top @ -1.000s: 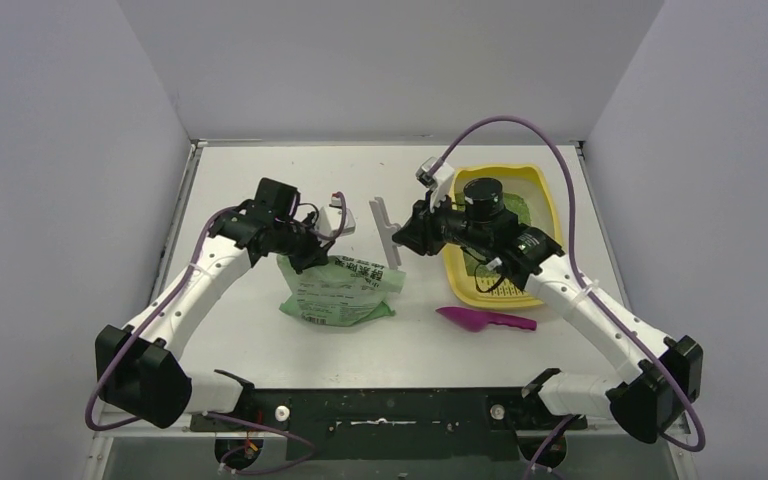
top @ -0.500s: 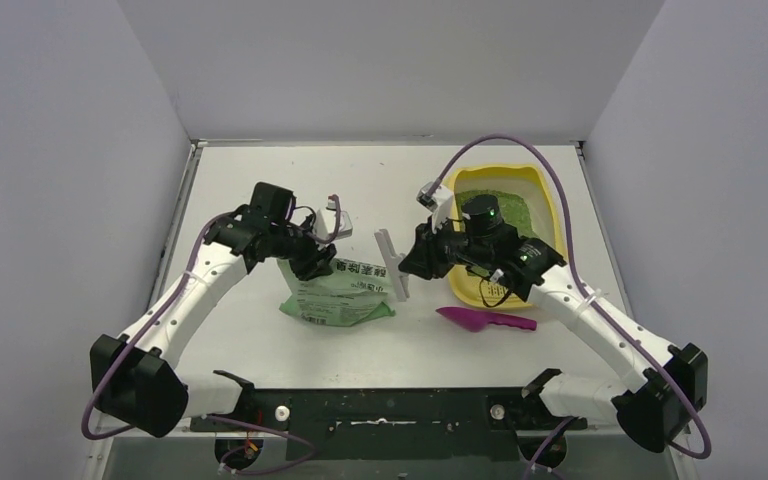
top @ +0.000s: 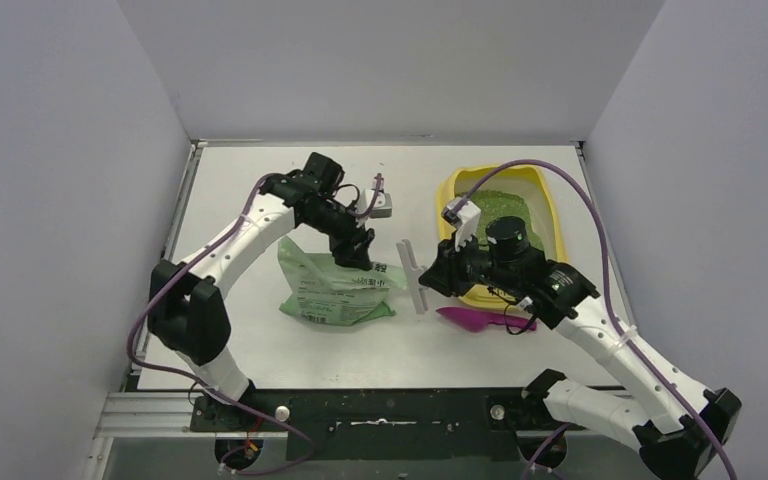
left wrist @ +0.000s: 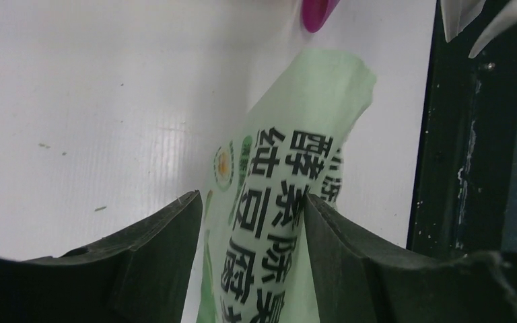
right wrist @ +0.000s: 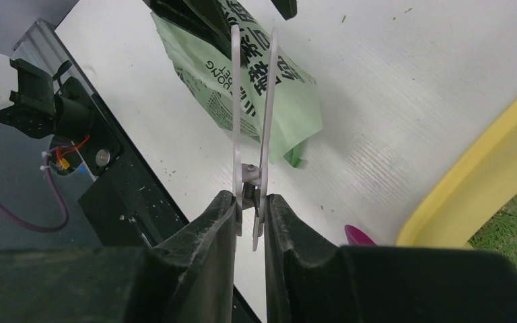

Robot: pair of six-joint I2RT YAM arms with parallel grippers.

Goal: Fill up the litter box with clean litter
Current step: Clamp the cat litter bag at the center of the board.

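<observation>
The white table (top: 410, 350) fills the overhead view. On it, toward 2 o'clock, sits the yellow litter box (top: 545, 183), its long axis running from 12 to 6 o'clock. The clean litter (top: 505, 205) lies inside it as a bed of fine bright-green granules over the far half. The right arm hides the near half of the tray.

At 9 o'clock from the box, near the table's middle, the light-green printed bag (top: 335, 295) lies slumped, with its top end toward 1 o'clock.

The left gripper (left wrist: 252, 205) reaches over the bag from 11 o'clock. Its fingers stand apart, and the bag's printed top strip rises in the gap between them. I cannot tell whether either finger touches the film.

The right gripper (right wrist: 249, 198) hangs between the bag and the box, pointing toward 9 o'clock. Its fingers are pinched closed on the hinge end of a white bag clip (right wrist: 267, 101). The clip's two flat blades stand slightly parted and point at the bag's top corner.

The magenta scoop (top: 480, 320) lies flat at 6 o'clock from the box, just beside its near rim, with its handle toward 3 o'clock.
</observation>
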